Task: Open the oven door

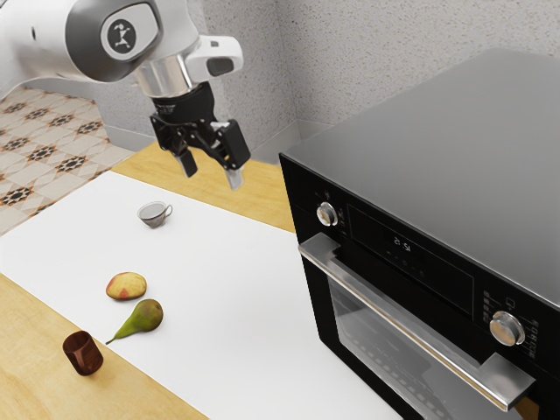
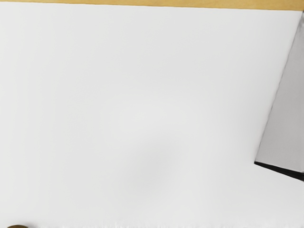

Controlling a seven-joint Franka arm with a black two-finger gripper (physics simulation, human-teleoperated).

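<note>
Fingers spread and empty, our gripper (image 1: pixel 211 172) hangs beside the oven (image 1: pixel 420 149); we should straddle the handle (image 1: pixel 402 317) on the oven's front squarely before pulling.

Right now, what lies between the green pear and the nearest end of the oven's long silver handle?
The exterior view shows bare white table covering between the pear and that handle end.

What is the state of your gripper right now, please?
Gripper: open, its fingers apart with nothing between them, up in the air and clear of the oven's handle.
</note>
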